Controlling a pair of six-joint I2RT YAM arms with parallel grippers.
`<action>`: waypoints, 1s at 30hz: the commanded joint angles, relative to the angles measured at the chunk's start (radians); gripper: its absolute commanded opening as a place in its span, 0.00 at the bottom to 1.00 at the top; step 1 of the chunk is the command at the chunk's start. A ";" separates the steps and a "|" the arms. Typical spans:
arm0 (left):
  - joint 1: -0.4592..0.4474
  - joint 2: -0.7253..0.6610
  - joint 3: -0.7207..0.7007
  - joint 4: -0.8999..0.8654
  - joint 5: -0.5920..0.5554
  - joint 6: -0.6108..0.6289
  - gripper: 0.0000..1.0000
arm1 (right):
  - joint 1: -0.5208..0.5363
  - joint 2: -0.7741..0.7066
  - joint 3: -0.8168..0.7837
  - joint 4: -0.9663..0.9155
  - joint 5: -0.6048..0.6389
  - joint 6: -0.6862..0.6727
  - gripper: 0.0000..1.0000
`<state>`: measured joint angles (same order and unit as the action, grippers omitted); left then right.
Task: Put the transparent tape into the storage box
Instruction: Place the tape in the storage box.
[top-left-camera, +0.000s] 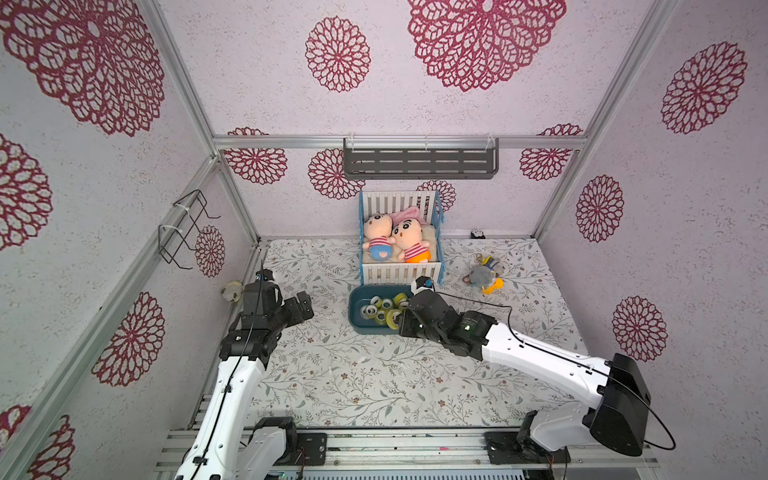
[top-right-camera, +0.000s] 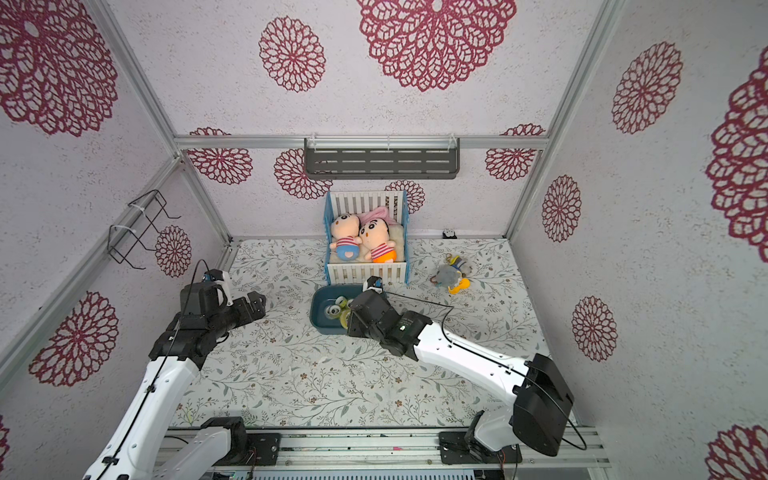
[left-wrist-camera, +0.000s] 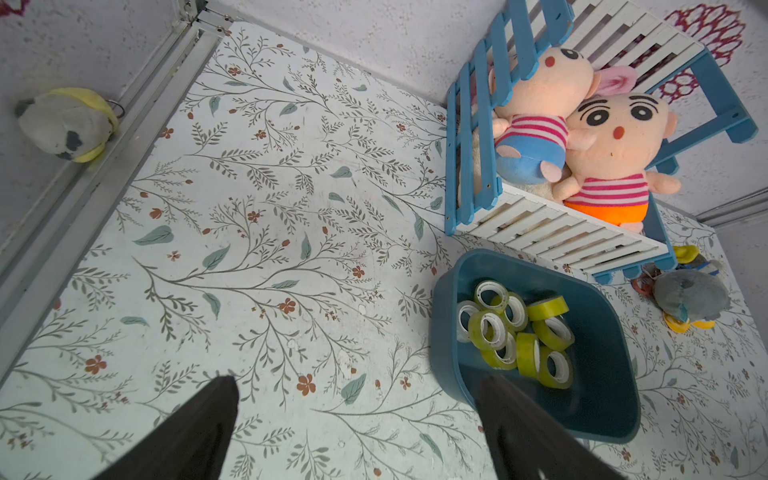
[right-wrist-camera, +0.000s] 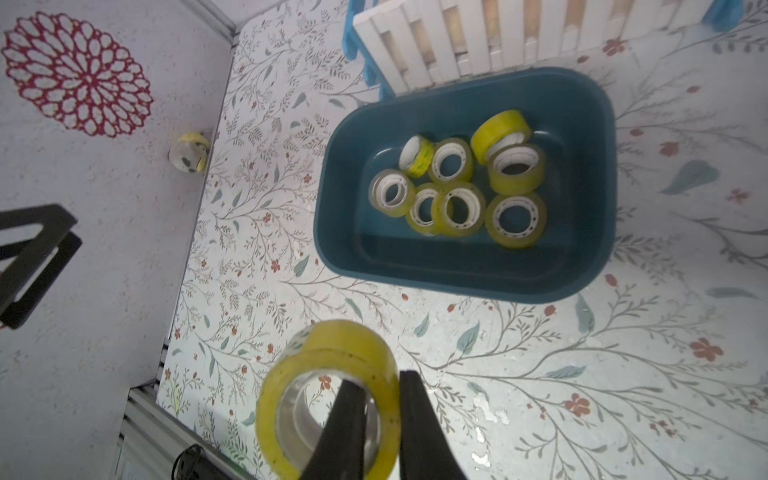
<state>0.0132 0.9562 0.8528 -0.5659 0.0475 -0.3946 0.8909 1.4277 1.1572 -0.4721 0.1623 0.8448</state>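
**Step in hand:** carrying one roll to the box; judged to be late in the carry, release not yet made.

**Right arm:** The right gripper (right-wrist-camera: 380, 386) is closed down to a narrow gap. It pinches a roll of transparent tape (right-wrist-camera: 332, 345) by its wall, one finger through the core and the other outside. The roll sits at the lower centre of the right wrist view, raised clear of the floral table (right-wrist-camera: 540, 395).

**Target:** The teal storage box (right-wrist-camera: 332, 232) lies in the upper middle of that view, just in front of the white-and-blue toy crib (right-wrist-camera: 457, 37). Several tape rolls (right-wrist-camera: 515, 220) already lie bunched inside it, and bare floor shows along the box's lower side in that frame. In a top view the held roll appears at the lower right edge of the box (top-left-camera: 356, 309). Whether it has crossed the rim cannot be told.

**Left arm:** The left gripper (left-wrist-camera: 355, 380) has its fingers spread wide and holds nothing. It hangs over bare table to the left of the box in the left wrist view.

**Next move, as judged:**
- Bring the roll fully over the rim and above the bare floor.
- Lower it, then part the fingers.
- With one finger threaded through the core, the roll may catch on that finger, so the gripper should draw back cleanly along the finger's line.
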 joint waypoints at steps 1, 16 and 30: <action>-0.007 0.007 0.002 -0.001 -0.005 0.014 0.97 | -0.044 0.020 0.031 0.041 -0.022 -0.070 0.00; -0.027 0.018 0.003 -0.009 -0.035 0.021 0.97 | -0.158 0.414 0.258 0.045 -0.110 -0.182 0.13; -0.039 0.039 0.002 -0.013 -0.056 0.029 0.97 | -0.187 0.253 0.171 0.062 0.003 -0.239 0.72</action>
<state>-0.0154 0.9943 0.8528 -0.5682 0.0071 -0.3847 0.7124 1.8080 1.3483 -0.4408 0.0944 0.6403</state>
